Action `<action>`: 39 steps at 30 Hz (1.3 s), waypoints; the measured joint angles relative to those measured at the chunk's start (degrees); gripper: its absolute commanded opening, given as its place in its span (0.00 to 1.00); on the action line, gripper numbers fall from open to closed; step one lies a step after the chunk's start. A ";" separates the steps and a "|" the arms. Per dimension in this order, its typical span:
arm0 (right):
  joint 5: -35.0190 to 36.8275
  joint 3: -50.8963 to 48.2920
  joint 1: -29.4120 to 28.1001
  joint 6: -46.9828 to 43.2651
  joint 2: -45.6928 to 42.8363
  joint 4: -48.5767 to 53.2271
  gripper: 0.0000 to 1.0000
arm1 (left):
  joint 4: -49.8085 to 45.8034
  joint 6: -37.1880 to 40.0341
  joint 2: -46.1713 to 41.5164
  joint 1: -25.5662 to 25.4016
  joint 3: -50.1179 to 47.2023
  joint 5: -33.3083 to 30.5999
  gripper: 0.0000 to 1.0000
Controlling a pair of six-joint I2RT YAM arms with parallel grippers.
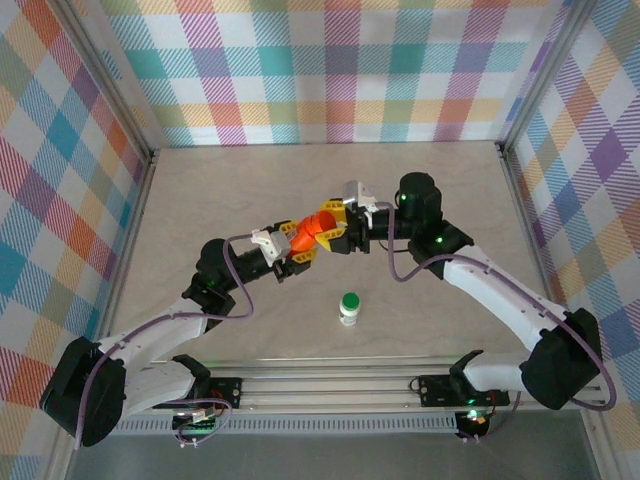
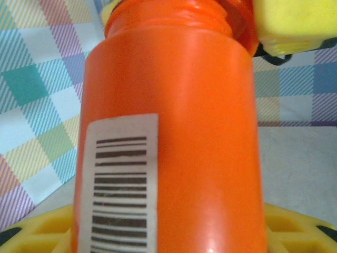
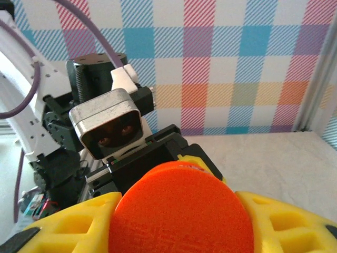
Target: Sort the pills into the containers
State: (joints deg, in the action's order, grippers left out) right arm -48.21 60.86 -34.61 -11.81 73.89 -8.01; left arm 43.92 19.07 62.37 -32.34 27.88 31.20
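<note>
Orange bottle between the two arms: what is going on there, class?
Both arms hold one orange bottle above the table. The left gripper is closed round its body, and the right gripper is closed on the orange cap. They are probably about to open it. A white green-capped bottle stands on the table nearer the arm bases, with neither gripper on it.

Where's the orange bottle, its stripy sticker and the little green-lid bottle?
orange bottle (image 2: 210,132): left wrist view, on its bare side wall.
stripy sticker (image 2: 122,184): left wrist view, on the middle of the barcode.
green-lid bottle (image 1: 349,299): top view, on its green lid.
</note>
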 measured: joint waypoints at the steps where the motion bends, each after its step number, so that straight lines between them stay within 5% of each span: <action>1: -0.46 0.72 -0.09 -0.87 0.48 0.96 0.09 | -0.26 -0.02 -0.17 -0.22 0.00 0.52 0.00; 12: -14.69 12.02 0.09 -17.57 6.62 20.02 0.07 | -1.75 0.02 -5.03 -1.36 -1.18 1.88 0.00; 19: -12.48 15.04 0.42 -29.38 7.74 32.46 0.10 | -3.54 0.76 -4.72 -1.66 -1.40 2.23 0.00; 39: -13.86 12.74 2.38 -29.42 8.04 31.32 0.17 | -3.63 0.70 -3.72 -1.77 -1.51 0.50 0.00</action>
State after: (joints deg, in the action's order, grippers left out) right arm -62.06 73.60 -32.23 -41.23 81.93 23.31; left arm 40.29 19.77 58.65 -34.11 26.37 31.70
